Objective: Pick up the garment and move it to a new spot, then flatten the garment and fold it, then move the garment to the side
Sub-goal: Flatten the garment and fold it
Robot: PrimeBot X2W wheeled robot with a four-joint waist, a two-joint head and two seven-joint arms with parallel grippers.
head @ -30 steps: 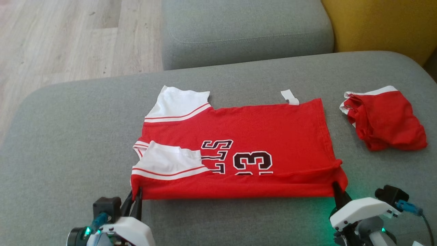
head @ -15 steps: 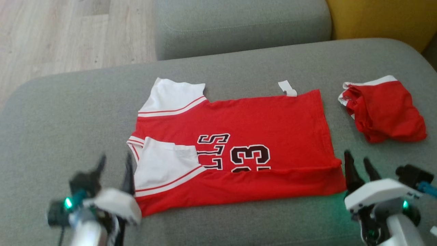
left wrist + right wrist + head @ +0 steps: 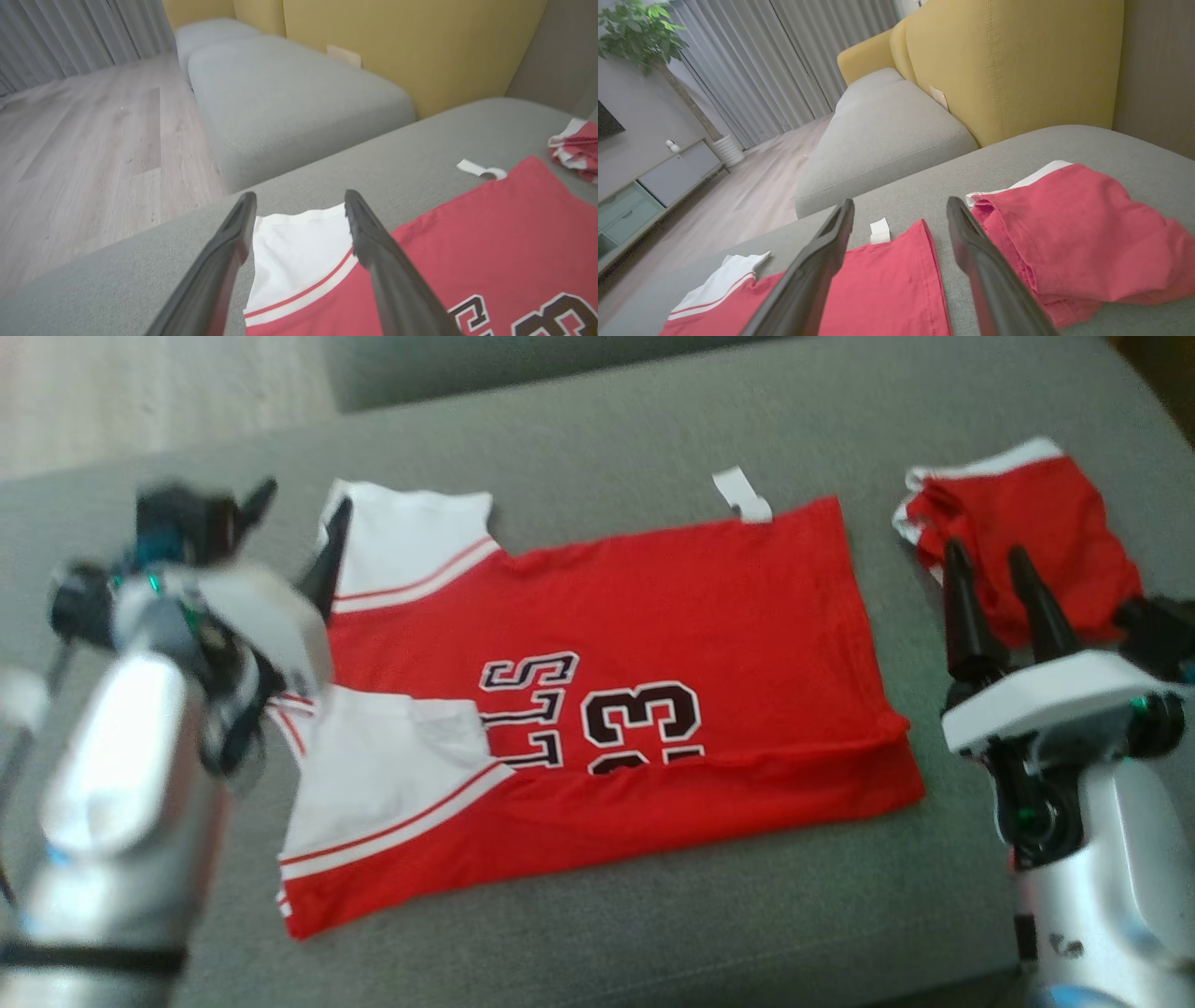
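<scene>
Now the red jersey (image 3: pixel 672 597) lies half-folded mid-frame on the grey cushion (image 3: pixel 597 420). The left gripper (image 3: pixel 301 504), wide and empty at upper left by the white sleeve (image 3: pixel 411 532), could snag it and spoil the fold. The right gripper (image 3: pixel 985 553), likewise wide and empty at right, might catch the other red garment (image 3: pixel 1055 513) instead.

The left hand (image 3: pixel 304 495) is blurred, and the garment (image 3: pixel 653 607), folded over, hides half of its own lettering (image 3: pixel 588 719).

Head view steeply down on jersey (image 3: pixel 653 616); both wrist views low, near, share its far edge
</scene>
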